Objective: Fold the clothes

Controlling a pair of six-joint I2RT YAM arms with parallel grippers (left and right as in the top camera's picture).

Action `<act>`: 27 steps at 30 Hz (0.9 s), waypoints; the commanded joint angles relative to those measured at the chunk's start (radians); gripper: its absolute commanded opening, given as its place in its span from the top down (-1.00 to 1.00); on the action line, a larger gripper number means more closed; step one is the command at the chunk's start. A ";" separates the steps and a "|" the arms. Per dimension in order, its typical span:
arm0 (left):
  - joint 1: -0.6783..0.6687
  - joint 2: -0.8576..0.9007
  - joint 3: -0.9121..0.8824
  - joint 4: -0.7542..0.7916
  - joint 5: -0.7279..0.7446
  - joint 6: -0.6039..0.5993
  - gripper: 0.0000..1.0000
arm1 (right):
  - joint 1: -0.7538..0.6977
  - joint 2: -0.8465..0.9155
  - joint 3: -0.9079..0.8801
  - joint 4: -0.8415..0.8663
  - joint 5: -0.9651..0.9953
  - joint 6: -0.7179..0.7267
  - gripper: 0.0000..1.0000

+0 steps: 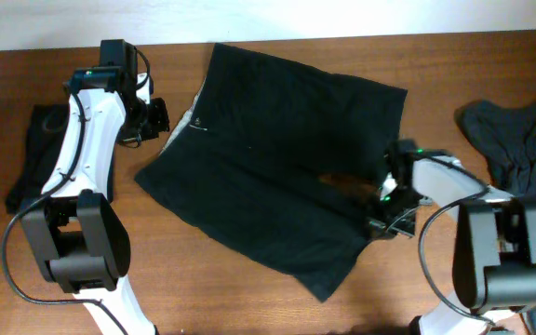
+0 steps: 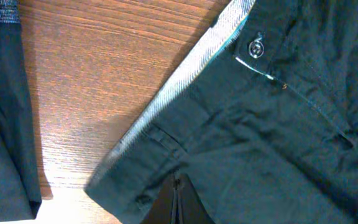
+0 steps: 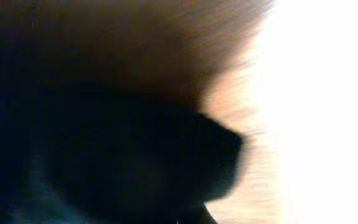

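Wide black shorts (image 1: pixel 277 167) lie spread flat across the middle of the table, their pale waistband strip (image 1: pixel 186 119) turned to the left. The left wrist view shows that waistband (image 2: pixel 185 74) and its button (image 2: pixel 257 47) from close up. My left gripper (image 1: pixel 154 116) is at the waistband end, its jaws shut (image 2: pixel 178 190) well above the fabric, with nothing seen between them. At the shorts' right leg hem my right gripper (image 1: pixel 384 209) moves low, shut. Its wrist view is only blurred dark cloth (image 3: pixel 104 155) against bright wood.
A dark folded garment (image 1: pixel 33 154) lies at the far left edge, also seen beside the shorts (image 2: pixel 2 124). A crumpled dark grey garment (image 1: pixel 519 140) sits at the far right. A small fold near the right hem exposes wood (image 1: pixel 338 181).
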 commanded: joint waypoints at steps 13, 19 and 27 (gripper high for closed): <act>-0.001 -0.001 -0.002 -0.047 0.054 -0.009 0.99 | -0.136 0.034 0.283 0.011 0.210 -0.108 0.93; -0.001 -0.001 -0.002 -0.060 0.053 -0.009 0.98 | -0.121 0.034 0.425 -0.196 -0.035 -0.220 0.92; -0.001 -0.001 -0.006 -0.056 0.053 -0.009 0.96 | -0.051 0.034 0.333 -0.252 -0.079 -0.216 0.92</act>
